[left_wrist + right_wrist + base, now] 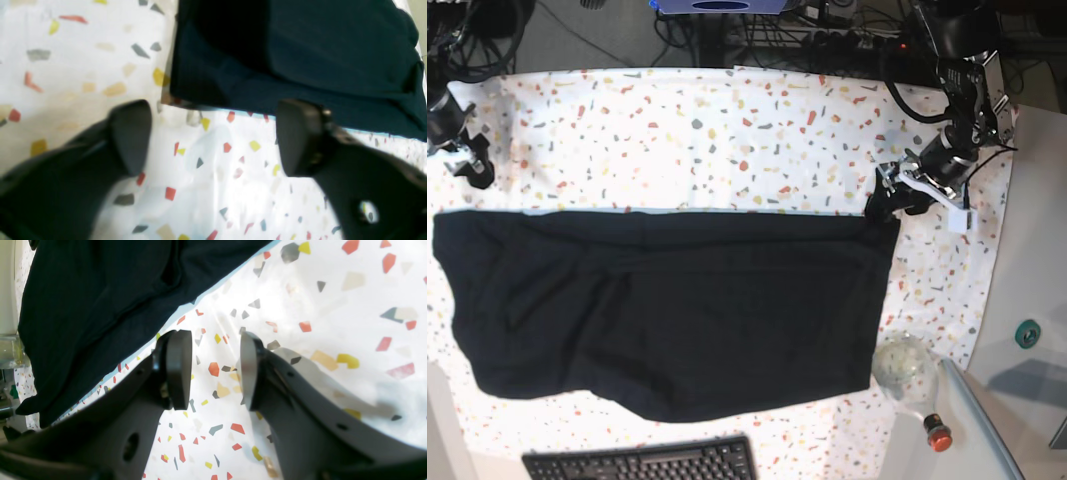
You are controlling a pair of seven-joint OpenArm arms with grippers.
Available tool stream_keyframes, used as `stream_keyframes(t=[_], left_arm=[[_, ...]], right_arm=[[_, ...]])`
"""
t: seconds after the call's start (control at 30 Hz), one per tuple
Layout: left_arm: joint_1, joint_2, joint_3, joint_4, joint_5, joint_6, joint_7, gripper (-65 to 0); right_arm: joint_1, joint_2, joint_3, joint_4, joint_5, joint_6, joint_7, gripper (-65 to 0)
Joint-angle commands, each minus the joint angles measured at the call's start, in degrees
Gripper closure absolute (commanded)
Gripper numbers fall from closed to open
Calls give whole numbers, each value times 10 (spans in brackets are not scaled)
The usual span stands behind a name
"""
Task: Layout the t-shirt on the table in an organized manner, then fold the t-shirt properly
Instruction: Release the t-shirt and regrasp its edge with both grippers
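Note:
The black t-shirt [667, 310] lies spread flat across the speckled table [727, 130], with a straight upper edge. At the shirt's upper right corner my left gripper [879, 205] hovers. In the left wrist view its fingers [130, 136] stand wide apart, so the left gripper [213, 140] is open over bare table [206, 186], just short of the t-shirt [300, 56] edge. My right gripper [472, 170] is near the shirt's upper left corner. In the right wrist view the right gripper [213, 370] is open and empty, with the t-shirt [100, 306] beside it and speckled table [333, 306] under it.
A black keyboard [642, 463] lies at the table's near edge. A clear glass ball [905, 365] and a red-capped item [937, 437] sit at the near right. A plain grey surface [1032, 260] borders the table's right side; cables run behind the far edge.

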State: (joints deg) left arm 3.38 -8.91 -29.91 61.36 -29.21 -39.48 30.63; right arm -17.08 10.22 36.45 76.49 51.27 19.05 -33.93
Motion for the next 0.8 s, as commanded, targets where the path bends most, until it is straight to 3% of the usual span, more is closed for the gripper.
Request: stream_keyframes(t=[0.0, 0.17, 0.3, 0.77], left_arm=[[-2, -6, 0, 5, -4, -5, 0, -459], [-2, -6, -1, -6, -4, -5, 0, -250], [-10, -21, -1, -53, -4, -5, 0, 0], [-43, -19, -2, -106, -6, -5, -1, 0]], right_arm=[[1, 10, 5, 8, 13, 9, 11, -215], [1, 10, 5, 8, 14, 9, 11, -215], [1, 9, 5, 8, 14, 9, 11, -215], [-8, -5, 68, 7, 12, 9, 8, -213]])
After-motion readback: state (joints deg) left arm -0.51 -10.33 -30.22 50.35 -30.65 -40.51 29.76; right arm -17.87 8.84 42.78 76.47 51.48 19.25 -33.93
